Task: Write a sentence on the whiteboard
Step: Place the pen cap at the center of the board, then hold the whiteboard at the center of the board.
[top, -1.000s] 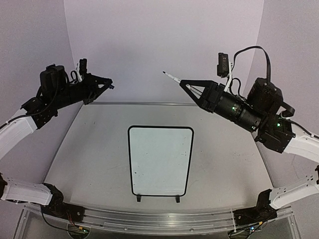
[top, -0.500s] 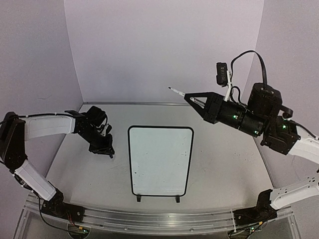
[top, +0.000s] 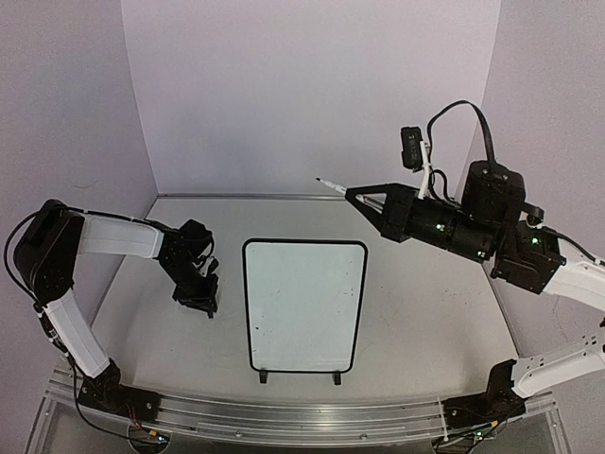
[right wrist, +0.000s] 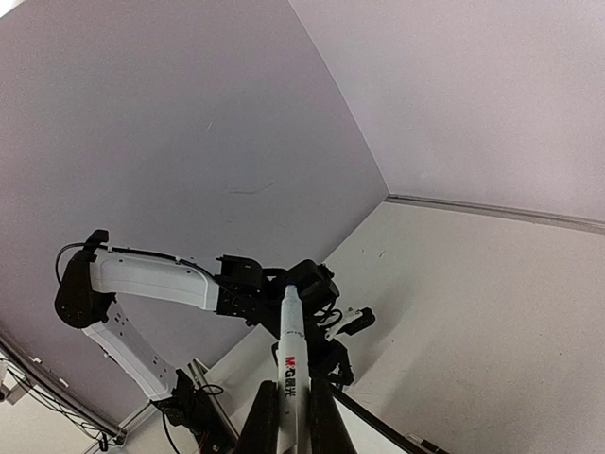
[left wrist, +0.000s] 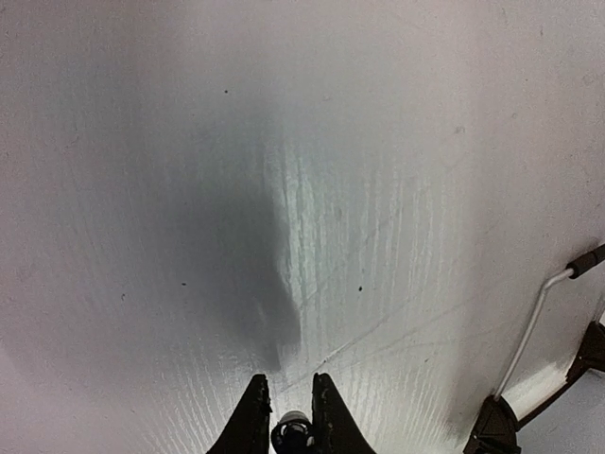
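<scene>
marker (right wrist: 289, 355) between clamped right fingers (right wrist: 261, 430)

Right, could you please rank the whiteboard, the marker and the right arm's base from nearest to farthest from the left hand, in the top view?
From the left hand:
1. whiteboard, just to its right on the table.
2. marker, raised at the back right, held in the right hand.
3. right arm's base, at the near right corner.

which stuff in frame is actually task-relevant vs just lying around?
Job:
whiteboard, blank
marker, in right gripper
left gripper, low beside the board

Not the job, just surroundings:
table
purple walls
</scene>
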{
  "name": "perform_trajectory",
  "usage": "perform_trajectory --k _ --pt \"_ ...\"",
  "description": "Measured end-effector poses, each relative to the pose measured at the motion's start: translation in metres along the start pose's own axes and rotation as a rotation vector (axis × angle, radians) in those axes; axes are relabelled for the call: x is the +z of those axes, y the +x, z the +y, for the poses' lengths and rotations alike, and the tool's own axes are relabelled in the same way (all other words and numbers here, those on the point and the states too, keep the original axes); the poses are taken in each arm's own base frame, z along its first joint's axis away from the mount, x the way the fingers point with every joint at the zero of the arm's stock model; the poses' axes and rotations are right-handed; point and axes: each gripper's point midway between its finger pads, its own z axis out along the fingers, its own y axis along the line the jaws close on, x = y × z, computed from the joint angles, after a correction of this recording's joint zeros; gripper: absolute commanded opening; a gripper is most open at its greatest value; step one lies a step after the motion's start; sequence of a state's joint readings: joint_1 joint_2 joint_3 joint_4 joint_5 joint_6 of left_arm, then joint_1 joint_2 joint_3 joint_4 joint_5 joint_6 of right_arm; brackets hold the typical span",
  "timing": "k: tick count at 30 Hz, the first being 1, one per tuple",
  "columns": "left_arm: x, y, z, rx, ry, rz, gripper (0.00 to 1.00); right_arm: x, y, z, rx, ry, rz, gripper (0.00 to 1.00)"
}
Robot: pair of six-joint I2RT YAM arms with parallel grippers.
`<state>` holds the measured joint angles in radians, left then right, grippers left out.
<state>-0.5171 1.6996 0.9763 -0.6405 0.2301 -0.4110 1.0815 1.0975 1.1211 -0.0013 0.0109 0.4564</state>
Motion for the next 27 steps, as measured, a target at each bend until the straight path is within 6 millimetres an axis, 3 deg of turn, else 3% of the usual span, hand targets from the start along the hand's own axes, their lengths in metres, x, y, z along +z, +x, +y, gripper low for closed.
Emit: perform_trajectory --k 5,16,22,27 --pt "0.003 0.0 0.001 0.01 0.002 -0.002 0.45 0.0 0.001 -0.001 0.0 0.002 0.003 0.0" --pt "0.002 -0.005 0.004 0.015 -0.013 -0.04 0.83 -0.004 0.004 -0.003 -0.002 0.01 0.019 0.0" --pt "-0.017 -0.012 0.005 0.01 -0.032 -0.117 0.86 -0.01 0.002 -0.002 -0.002 0.004 0.015 0.0" --pt "-0.054 -0.021 0.008 0.013 -0.078 -0.217 0.88 -0.016 0.001 0.003 -0.005 -0.017 0.02 0.0"
